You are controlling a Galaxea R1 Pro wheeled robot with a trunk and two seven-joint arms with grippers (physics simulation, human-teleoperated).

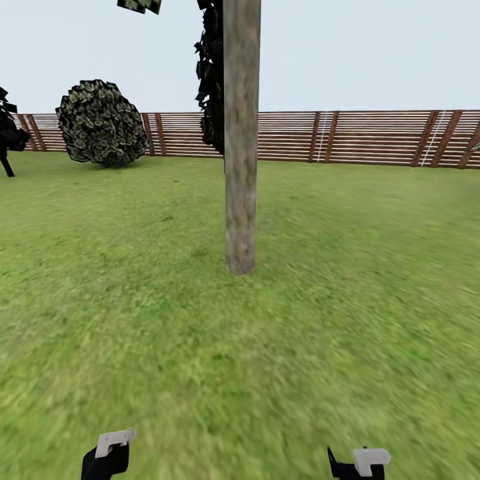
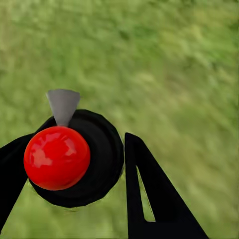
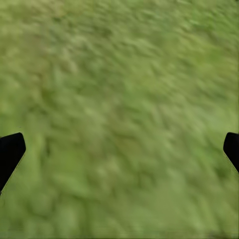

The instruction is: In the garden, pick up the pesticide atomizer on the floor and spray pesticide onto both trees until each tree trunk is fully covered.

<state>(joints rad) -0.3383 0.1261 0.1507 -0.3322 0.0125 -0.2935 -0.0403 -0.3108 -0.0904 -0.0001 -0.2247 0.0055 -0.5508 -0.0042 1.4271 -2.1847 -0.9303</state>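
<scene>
The pesticide atomizer (image 2: 56,158), a dark round body with a glossy red top and a grey nozzle, sits between the black fingers of my left gripper (image 2: 74,152), which is shut on it above grass. In the head view one tree trunk (image 1: 240,167), thick, pale and mottled, rises from the lawn straight ahead, a few steps away. My right gripper (image 3: 122,147) hangs open over grass with nothing between its fingertips. Both arm ends show low in the head view, the left (image 1: 107,455) and the right (image 1: 359,463).
A brown slatted fence (image 1: 373,137) runs across the back of the lawn. A round dark bush (image 1: 101,123) stands at the back left, and a black tree (image 1: 8,137) at the far left edge. Dark jagged foliage (image 1: 212,80) hangs behind the trunk.
</scene>
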